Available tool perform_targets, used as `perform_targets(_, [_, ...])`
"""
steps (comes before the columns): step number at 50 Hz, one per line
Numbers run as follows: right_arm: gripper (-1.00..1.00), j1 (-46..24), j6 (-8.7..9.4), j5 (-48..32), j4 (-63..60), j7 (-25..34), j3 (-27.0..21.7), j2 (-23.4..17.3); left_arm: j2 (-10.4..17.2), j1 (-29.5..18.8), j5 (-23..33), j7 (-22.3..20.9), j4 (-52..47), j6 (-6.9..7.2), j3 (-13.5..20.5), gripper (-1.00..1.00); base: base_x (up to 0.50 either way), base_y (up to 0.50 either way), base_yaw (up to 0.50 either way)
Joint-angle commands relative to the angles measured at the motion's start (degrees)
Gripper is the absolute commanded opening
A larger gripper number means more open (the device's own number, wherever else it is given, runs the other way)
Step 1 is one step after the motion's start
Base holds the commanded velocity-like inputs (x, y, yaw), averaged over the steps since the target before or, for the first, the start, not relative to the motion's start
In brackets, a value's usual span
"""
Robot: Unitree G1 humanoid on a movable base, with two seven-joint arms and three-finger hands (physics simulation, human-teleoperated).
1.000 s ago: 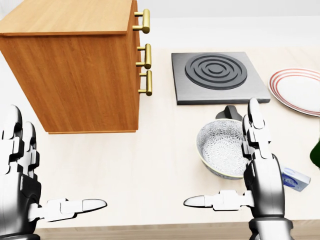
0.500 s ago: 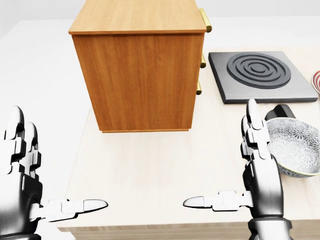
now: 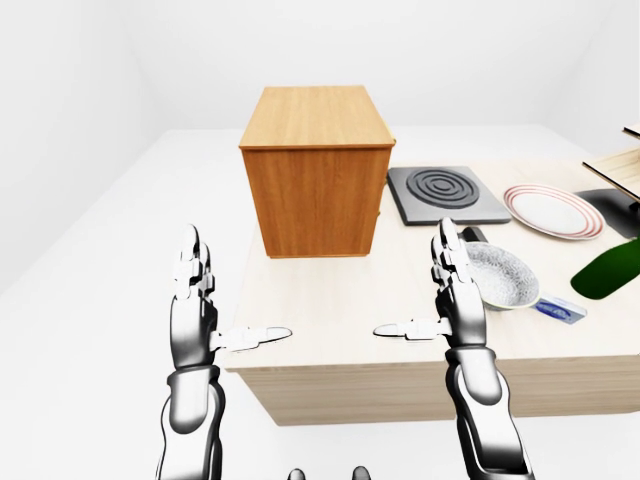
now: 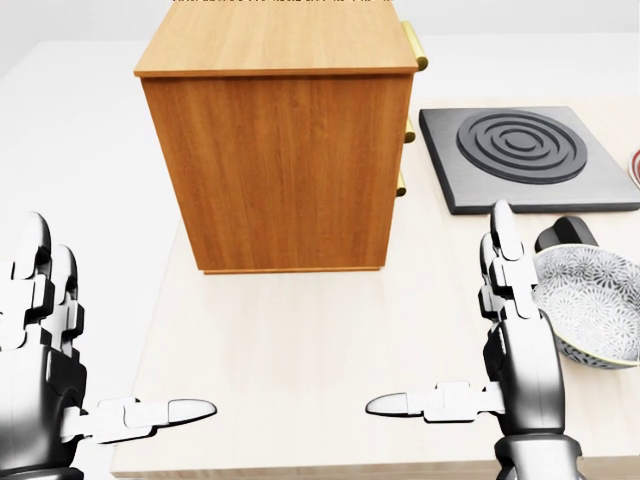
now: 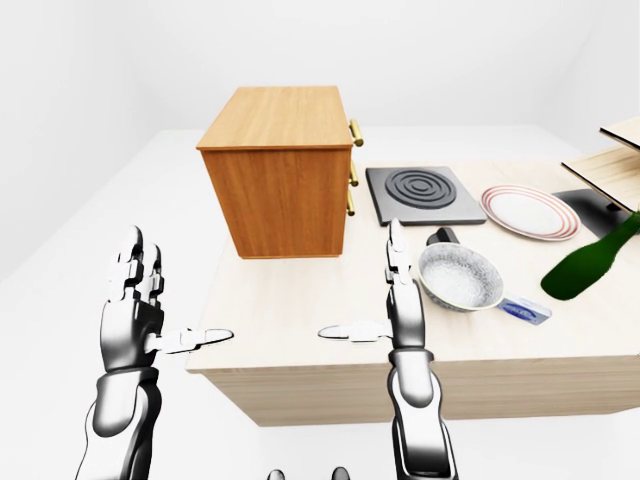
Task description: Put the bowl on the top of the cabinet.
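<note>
The patterned grey-white bowl (image 4: pixel 592 303) sits upright on the light wooden table (image 4: pixel 300 340), at the right edge of the head view. The wooden cabinet (image 4: pixel 278 160) stands on the table's upper left part, and its flat top (image 4: pixel 275 40) is bare. Brass drawer handles (image 4: pixel 404 128) show on its right side. My right hand (image 4: pixel 436 308) is open, fingers pointing up and thumb out to the left, just left of the bowl and not touching it. My left hand (image 4: pixel 120 316) is open too, held off the table's left edge with nothing in it.
A black stove plate (image 4: pixel 520 150) lies right of the cabinet. A small dark object (image 4: pixel 565 232) stands just above the bowl. Farther right are a red-rimmed plate (image 3: pixel 553 210), a green bottle (image 5: pixel 590 260), a small blue-white box (image 5: pixel 525 312) and wooden shelves (image 5: pixel 615 150).
The whole picture has shifted right, so the camera has moved left: the cabinet now sits centre and the bowl near the right edge. Both hands keep the same open pose.
</note>
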Motion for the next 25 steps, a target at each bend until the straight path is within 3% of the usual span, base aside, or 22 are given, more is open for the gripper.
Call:
perform_targets(1, [1.0,-0.17,0.0,0.17,0.29,0.07,-0.05,-0.06,-0.01,-0.02,-0.02,-0.07,0.05,0.0,-0.09,1.0,0.3,0.0,0.0])
perform_targets(25, [1.0,-0.09,0.0,0.09,0.21,0.09,0.09,-0.03,0.02,0.03,-0.13,-0.32,-0.2,0.0,-0.17,1.0,0.33,0.0,0.0])
